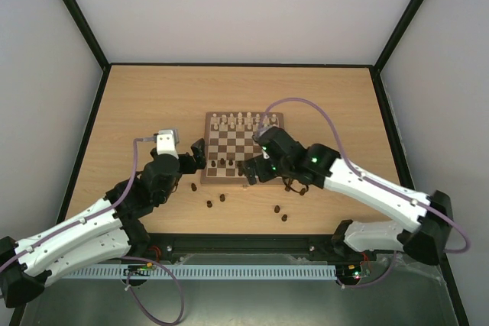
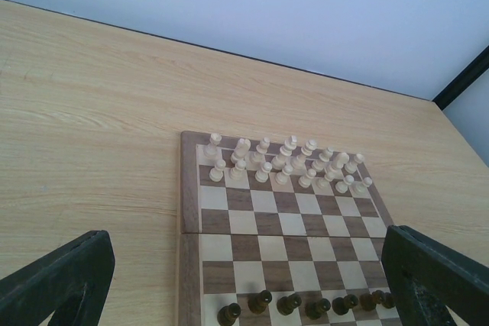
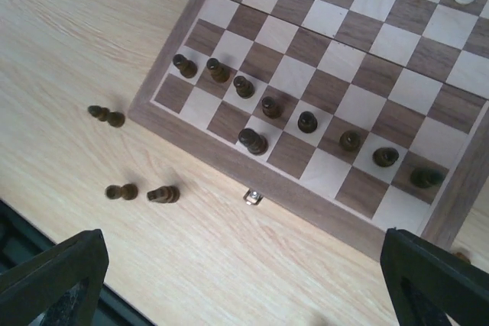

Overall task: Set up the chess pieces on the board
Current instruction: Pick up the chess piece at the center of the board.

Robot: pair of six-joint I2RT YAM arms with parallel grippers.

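Note:
The board [image 1: 243, 129] lies mid-table. In the right wrist view a row of dark brown chess pieces [image 3: 271, 107] stands on its second near row, with one larger dark piece [image 3: 252, 141] on the nearest row. Three dark pieces [image 3: 163, 194] lie on the table off the board's corner. More dark pieces [image 1: 208, 204] lie on the table in front of the board. My left gripper [image 1: 200, 153] is open and empty at the board's near left corner; its fingers [image 2: 69, 280] frame the dark row [image 2: 289, 303]. My right gripper [image 1: 251, 171] is open and empty over the near edge; its fingers [image 3: 435, 280] are spread wide.
Cream pieces [image 2: 283, 159] fill the board's two far rows. A small metal clasp [image 3: 253, 197] sits on the board's near border. A black frame rail [image 1: 244, 243] runs along the table's near edge, and white walls stand close around the table.

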